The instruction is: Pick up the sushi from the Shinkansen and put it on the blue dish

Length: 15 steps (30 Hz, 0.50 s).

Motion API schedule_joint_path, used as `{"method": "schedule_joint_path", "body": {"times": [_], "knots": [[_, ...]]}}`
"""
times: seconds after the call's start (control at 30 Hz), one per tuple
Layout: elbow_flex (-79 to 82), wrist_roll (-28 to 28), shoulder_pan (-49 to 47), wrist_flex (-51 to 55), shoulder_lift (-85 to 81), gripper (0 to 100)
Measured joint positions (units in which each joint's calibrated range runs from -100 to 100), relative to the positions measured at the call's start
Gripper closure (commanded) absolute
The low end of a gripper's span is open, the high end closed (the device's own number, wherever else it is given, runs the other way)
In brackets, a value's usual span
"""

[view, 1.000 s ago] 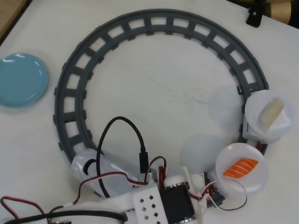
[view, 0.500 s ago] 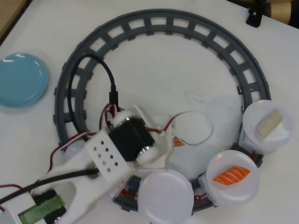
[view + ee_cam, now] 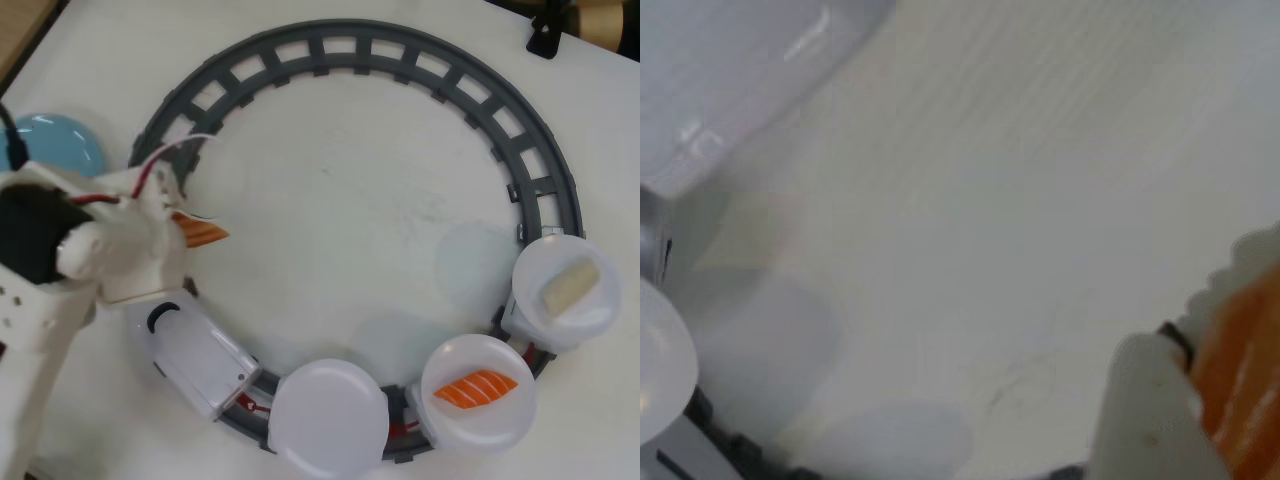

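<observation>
My gripper (image 3: 198,230) is shut on the sushi (image 3: 208,234), an orange piece held just inside the left side of the ring track. In the blurred wrist view the sushi (image 3: 1242,370) sits beside a white finger (image 3: 1145,415) at the lower right. The Shinkansen (image 3: 192,352) stands on the lower left of the track, its nose under my arm. Its first car carries an empty white plate (image 3: 330,416). The blue dish (image 3: 62,146) lies outside the track at the upper left, partly hidden by my arm.
The dark grey ring track (image 3: 400,52) fills most of the table. A second plate holds a bright orange striped piece (image 3: 478,390). A third plate holds a whitish-beige piece (image 3: 570,283). A black object (image 3: 548,38) stands at the top right.
</observation>
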Motion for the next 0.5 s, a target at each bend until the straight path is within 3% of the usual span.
{"method": "schedule_joint_path", "body": {"times": [0.5], "knots": [[28.36, -7.97, -22.07, -19.66, -6.50, 93]]}}
